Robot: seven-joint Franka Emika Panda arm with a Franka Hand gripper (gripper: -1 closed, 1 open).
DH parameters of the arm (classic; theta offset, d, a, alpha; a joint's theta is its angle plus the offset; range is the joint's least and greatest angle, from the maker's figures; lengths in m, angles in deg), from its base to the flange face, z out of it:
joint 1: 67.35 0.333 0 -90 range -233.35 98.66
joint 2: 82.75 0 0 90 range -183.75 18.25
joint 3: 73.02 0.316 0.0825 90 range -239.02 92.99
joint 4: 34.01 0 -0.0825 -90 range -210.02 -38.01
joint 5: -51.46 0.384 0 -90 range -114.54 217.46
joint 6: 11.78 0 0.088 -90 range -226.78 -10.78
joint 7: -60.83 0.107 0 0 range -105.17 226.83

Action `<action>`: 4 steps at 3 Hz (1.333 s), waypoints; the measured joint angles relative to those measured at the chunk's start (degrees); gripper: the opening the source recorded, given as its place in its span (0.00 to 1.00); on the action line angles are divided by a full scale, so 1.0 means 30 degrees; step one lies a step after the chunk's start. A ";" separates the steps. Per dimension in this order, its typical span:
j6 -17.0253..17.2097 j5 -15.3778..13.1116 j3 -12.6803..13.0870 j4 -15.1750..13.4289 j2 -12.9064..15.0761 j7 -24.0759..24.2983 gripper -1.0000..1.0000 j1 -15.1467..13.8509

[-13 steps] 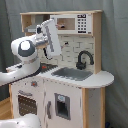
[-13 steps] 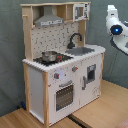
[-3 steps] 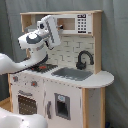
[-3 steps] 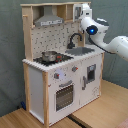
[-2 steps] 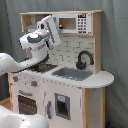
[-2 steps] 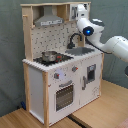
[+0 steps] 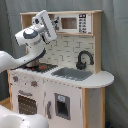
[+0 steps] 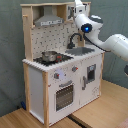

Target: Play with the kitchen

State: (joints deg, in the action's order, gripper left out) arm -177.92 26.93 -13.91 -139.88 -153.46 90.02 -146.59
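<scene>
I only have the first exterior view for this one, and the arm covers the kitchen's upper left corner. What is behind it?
Observer: In the second exterior view, a grey hood sits under the top shelf of the kitchen, above the stovetop.
Operator: Something dark shows on the stove, half hidden by the arm. What is it?
Observer: A small metal pot, standing upright on the stovetop in the second exterior view.
Operator: Is the arm touching it?
Observer: No. In the second exterior view the arm is up by the top shelf, well apart from the pot.
</scene>
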 joint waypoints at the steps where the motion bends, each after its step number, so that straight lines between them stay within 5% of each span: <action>1: 0.0735 -0.0066 -0.0726 -0.1351 -0.0250 -0.0999 0.00 0.1761; 3: 0.2132 -0.0086 -0.1244 -0.3491 -0.1225 -0.1657 0.00 0.4490; 4: 0.2362 -0.0086 -0.1224 -0.3564 -0.1314 -0.1672 1.00 0.4720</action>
State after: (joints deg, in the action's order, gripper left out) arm -170.84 26.67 -17.58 -150.58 -157.40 85.01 -132.43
